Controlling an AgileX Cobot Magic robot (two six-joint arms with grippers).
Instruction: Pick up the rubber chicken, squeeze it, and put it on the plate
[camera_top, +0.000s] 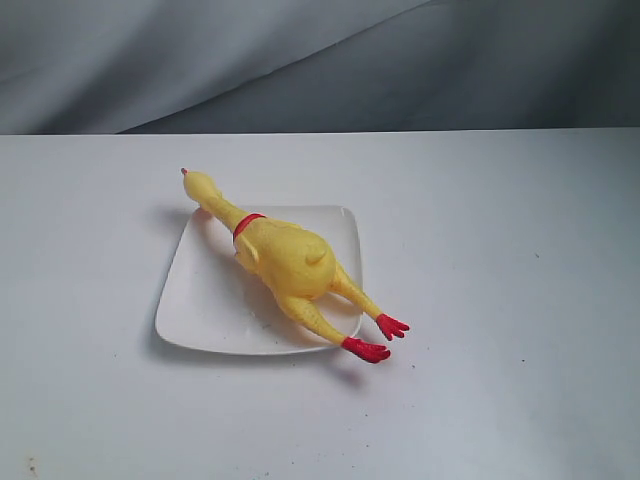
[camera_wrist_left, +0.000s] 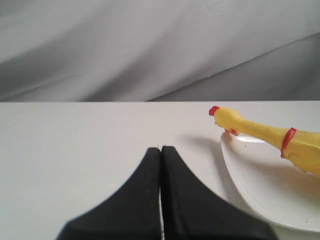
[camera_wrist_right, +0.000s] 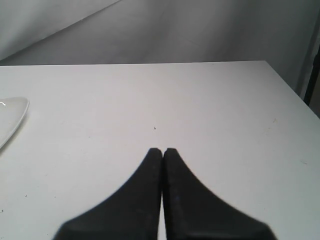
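The yellow rubber chicken (camera_top: 285, 262) lies diagonally across the white square plate (camera_top: 200, 300). Its head pokes over the plate's far left corner and its red feet hang past the near right edge. In the left wrist view the chicken's head and neck (camera_wrist_left: 260, 132) rest on the plate's rim (camera_wrist_left: 235, 170), off to one side of my left gripper (camera_wrist_left: 160, 148), which is shut with nothing in it. My right gripper (camera_wrist_right: 162, 149) is shut and empty over bare table; only a corner of the plate (camera_wrist_right: 12, 117) shows there. Neither gripper appears in the exterior view.
The white table (camera_top: 500, 300) spreads around the plate, with its far edge against a grey draped backdrop (camera_top: 320, 60). The table's right edge (camera_wrist_right: 290, 90) shows in the right wrist view.
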